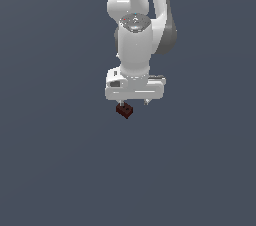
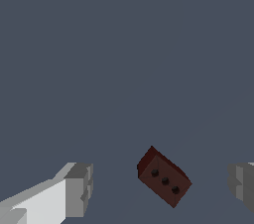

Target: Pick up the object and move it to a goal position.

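One block (image 2: 163,177) lies between one hand's (image 2: 161,186) spread fingers.

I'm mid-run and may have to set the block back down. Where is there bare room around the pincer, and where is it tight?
The only crowded spot is at the pincer itself, where the block sits just below the open fingers. In both views, the grey surface shows nothing else on any side of them.
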{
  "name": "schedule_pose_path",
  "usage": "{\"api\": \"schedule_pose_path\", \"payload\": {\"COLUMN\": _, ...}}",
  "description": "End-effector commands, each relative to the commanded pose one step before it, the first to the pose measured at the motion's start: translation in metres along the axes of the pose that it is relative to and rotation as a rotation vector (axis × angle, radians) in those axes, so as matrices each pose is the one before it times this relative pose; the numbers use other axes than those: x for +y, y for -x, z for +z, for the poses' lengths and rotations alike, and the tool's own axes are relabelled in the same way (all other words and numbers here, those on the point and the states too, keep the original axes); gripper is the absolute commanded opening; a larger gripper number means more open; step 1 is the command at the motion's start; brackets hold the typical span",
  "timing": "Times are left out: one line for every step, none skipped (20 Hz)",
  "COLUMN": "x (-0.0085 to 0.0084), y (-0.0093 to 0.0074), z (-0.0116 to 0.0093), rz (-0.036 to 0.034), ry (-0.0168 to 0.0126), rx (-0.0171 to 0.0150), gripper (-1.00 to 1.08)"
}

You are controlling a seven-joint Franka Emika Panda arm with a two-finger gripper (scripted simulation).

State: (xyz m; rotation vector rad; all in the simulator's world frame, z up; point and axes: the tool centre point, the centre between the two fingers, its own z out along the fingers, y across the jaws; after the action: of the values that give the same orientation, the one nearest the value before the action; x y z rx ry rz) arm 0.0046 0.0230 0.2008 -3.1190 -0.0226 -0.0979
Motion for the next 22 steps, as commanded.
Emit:
{"api": "schedule_pose_path", "payload": {"x": 0.00001, "y": 0.00000, "z": 0.00000, "rz": 0.00000, "ry": 0.00000, "rx": 0.00000, "gripper": 1.00}}
{"api": "schedule_pose_path", "payload": {"x": 0.00028, "y": 0.00009, "z": -0.00022, "rz": 0.00000, "ry": 0.00000, "rx": 0.00000, "gripper": 1.00}}
{"api": "schedule_pose_path", "payload": {"x": 0.00160, "y": 0.00008, "z": -0.00008, "rz": 0.00136, "ry": 0.00041, "rx": -0.00092, "gripper": 1.00}}
{"api": "schedule_pose_path", "payload": {"x": 0.00235, "y": 0.00020, "z": -0.00038, "rz": 0.00180, "ry": 0.00047, "rx": -0.00114, "gripper": 1.00}}
{"api": "schedule_pose_path", "payload": {"x": 0.00327, "y": 0.00029, "z": -0.00057, "rz": 0.00267, "ry": 0.00064, "rx": -0.00158, "gripper": 1.00}}
{"api": "schedule_pose_path", "payload": {"x": 0.00419, "y": 0.00036, "z": -0.00079, "rz": 0.00380, "ry": 0.00078, "rx": -0.00202, "gripper": 1.00}}
{"api": "schedule_pose_path", "payload": {"x": 0.00491, "y": 0.00039, "z": -0.00102, "rz": 0.00516, "ry": 0.00085, "rx": -0.00235, "gripper": 1.00}}
{"api": "schedule_pose_path", "payload": {"x": 0.00431, "y": 0.00029, "z": -0.00103, "rz": 0.00545, "ry": 0.00067, "rx": -0.00203, "gripper": 1.00}}
{"api": "schedule_pose_path", "payload": {"x": 0.00337, "y": 0.00017, "z": -0.00099, "rz": 0.00528, "ry": 0.00046, "rx": -0.00155, "gripper": 1.00}}
{"api": "schedule_pose_path", "payload": {"x": 0.00246, "y": 0.00005, "z": -0.00089, "rz": 0.00500, "ry": 0.00026, "rx": -0.00109, "gripper": 1.00}}
{"api": "schedule_pose_path", "payload": {"x": 0.00152, "y": -0.00006, "z": -0.00076, "rz": 0.00438, "ry": 0.00009, "rx": -0.00062, "gripper": 1.00}}
{"api": "schedule_pose_path", "payload": {"x": 0.00054, "y": -0.00012, "z": -0.00050, "rz": 0.00301, "ry": -0.00005, "rx": -0.00016, "gripper": 1.00}}
{"api": "schedule_pose_path", "payload": {"x": -0.00015, "y": -0.00009, "z": -0.00014, "rz": 0.00096, "ry": -0.00009, "rx": 0.00013, "gripper": 1.00}}
{"api": "schedule_pose_path", "payload": {"x": -0.00046, "y": 0.00000, "z": 0.00015, "rz": -0.00096, "ry": -0.00004, "rx": 0.00018, "gripper": 1.00}}
{"api": "schedule_pose_path", "payload": {"x": -0.00033, "y": 0.00009, "z": 0.00038, "rz": -0.00218, "ry": 0.00004, "rx": 0.00010, "gripper": 1.00}}
{"api": "schedule_pose_path", "payload": {"x": -0.00029, "y": 0.00020, "z": 0.00056, "rz": -0.00352, "ry": 0.00014, "rx": 0.00000, "gripper": 1.00}}
{"api": "schedule_pose_path", "payload": {"x": -0.00004, "y": 0.00030, "z": 0.00072, "rz": -0.00452, "ry": 0.00023, "rx": -0.00015, "gripper": 1.00}}
{"api": "schedule_pose_path", "payload": {"x": 0.00010, "y": 0.00040, "z": 0.00089, "rz": -0.00568, "ry": 0.00033, "rx": -0.00028, "gripper": 1.00}}
{"api": "schedule_pose_path", "payload": {"x": 0.00026, "y": 0.00051, "z": 0.00107, "rz": -0.00681, "ry": 0.00041, "rx": -0.00040, "gripper": 1.00}}
{"api": "schedule_pose_path", "payload": {"x": 0.00036, "y": 0.00062, "z": 0.00125, "rz": -0.00802, "ry": 0.00049, "rx": -0.00052, "gripper": 1.00}}
{"api": "schedule_pose_path", "payload": {"x": 0.00045, "y": 0.00073, "z": 0.00143, "rz": -0.00925, "ry": 0.00057, "rx": -0.00063, "gripper": 1.00}}
{"api": "schedule_pose_path", "payload": {"x": 0.00050, "y": 0.00083, "z": 0.00161, "rz": -0.01045, "ry": 0.00062, "rx": -0.00072, "gripper": 1.00}}
